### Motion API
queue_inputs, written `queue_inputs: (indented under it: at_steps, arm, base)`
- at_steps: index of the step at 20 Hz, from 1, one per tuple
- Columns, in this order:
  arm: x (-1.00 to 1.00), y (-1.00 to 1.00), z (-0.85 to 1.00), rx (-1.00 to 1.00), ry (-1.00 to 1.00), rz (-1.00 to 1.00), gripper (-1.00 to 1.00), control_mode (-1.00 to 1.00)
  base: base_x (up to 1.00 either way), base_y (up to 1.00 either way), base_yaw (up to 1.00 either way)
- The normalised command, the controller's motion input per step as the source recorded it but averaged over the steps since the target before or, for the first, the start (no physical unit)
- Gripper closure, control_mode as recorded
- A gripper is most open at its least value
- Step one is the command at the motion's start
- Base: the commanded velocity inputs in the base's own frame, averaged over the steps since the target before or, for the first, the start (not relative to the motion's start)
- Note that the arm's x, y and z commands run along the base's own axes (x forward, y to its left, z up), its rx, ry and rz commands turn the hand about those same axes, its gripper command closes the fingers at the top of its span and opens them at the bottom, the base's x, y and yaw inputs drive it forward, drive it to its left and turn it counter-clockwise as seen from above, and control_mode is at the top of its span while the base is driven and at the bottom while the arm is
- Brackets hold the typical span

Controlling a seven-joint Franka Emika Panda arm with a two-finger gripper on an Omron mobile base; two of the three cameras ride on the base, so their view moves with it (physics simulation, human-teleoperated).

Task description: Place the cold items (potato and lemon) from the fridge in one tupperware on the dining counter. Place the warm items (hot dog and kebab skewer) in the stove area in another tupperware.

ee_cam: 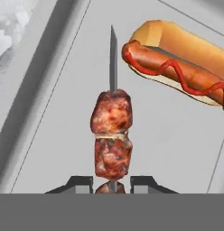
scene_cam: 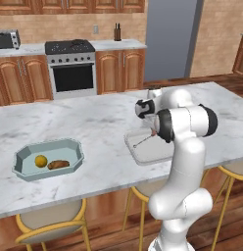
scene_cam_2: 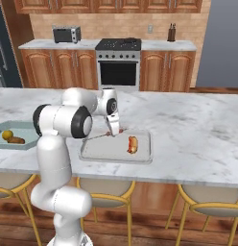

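Fingers (ee_cam: 113, 182) are pinched on the skewer (ee_cam: 112, 135), operator: you can see in the hand view the two dark tips pressing either side of the lowest chunk of meat, with the metal point sticking out past the top chunk. From the right base view your gripper (scene_cam_2: 113, 130) sits over the far part of the tub (scene_cam_2: 140, 156), and the skewer's thin rod slants down toward that tub's left wall. Whether the rod touches the tub floor you cannot tell.

Take the tub as your landmark. It is the shallow grey rectangular one on the counter (scene_cam_2: 197, 125), close to the near edge. Inside it, toward its right half, lies the hot dog (scene_cam_2: 132, 143), in its bun with a red squiggle of sauce; in the hand view it lies just beside the skewer's tip, apart from it.

Well to the left of the tub, on the same counter, stands a second tupperware (scene_cam: 25, 171), blue-grey with cut corners. You can see the lemon (scene_cam: 40, 160) and the potato (scene_cam: 58, 164) lying in it side by side, the lemon on the left.

Beyond the counter, against the back wall, stands the stove (scene_cam: 70, 63).
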Motion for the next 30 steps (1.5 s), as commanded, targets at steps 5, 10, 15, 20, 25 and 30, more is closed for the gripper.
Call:
queue_inputs:
  at_steps: [5, 10, 15, 20, 25, 30]
  arm:
    - [-0.05, -0.11, -0.28, 0.01, -0.05, -0.04, 1.0, -1.0]
    - [0.15, -0.16, -0.07, 0.0, -0.01, 0.07, 1.0, -1.0]
    - [0.0, -0.06, -0.09, 0.0, 0.0, 0.2, 1.0, -1.0]
    - [0.0, -0.01, -0.2, 0.0, 0.0, 0.15, 1.0, -1.0]
    - [0.0, 0.0, -0.36, 0.0, 0.0, 0.11, 1.0, -1.0]
    - [0.0, 0.0, -0.24, 0.0, -0.03, 0.06, 1.0, -1.0]
  base:
    - [0.0, 0.0, 0.0]
    - [0.0, 0.0, 0.0]
    - [0.0, 0.0, 0.0]
    - [0.0, 0.0, 0.0]
    - [0.0, 0.0, 0.0]
    - [0.0, 0.0, 0.0]
